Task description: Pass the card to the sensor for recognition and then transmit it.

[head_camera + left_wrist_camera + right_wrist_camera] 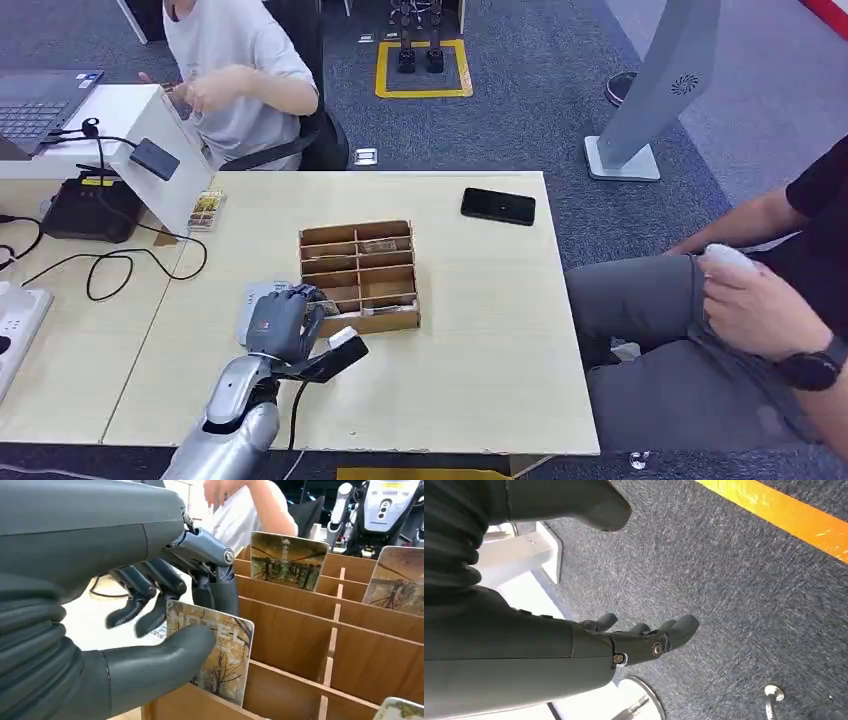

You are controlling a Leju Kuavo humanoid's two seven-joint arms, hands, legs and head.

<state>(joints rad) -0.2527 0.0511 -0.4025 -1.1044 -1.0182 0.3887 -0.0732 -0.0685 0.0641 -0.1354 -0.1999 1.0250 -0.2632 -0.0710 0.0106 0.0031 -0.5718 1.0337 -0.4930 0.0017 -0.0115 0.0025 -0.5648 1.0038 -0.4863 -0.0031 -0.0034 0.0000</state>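
A wooden divided card box stands mid-table. My left hand is at its near left corner. In the left wrist view the thumb presses the face of a tree-printed card while the fingers curl behind it; the card stands upright in an end compartment of the box. Two more cards stand in farther slots. The black sensor sits on a white sloped stand at the table's far left. My right hand hangs over grey carpet, fingers loose, holding nothing.
A black phone lies at the far right of the table. Cables, a black device and a laptop crowd the left side. One person sits behind the stand; another sits close to the table's right edge.
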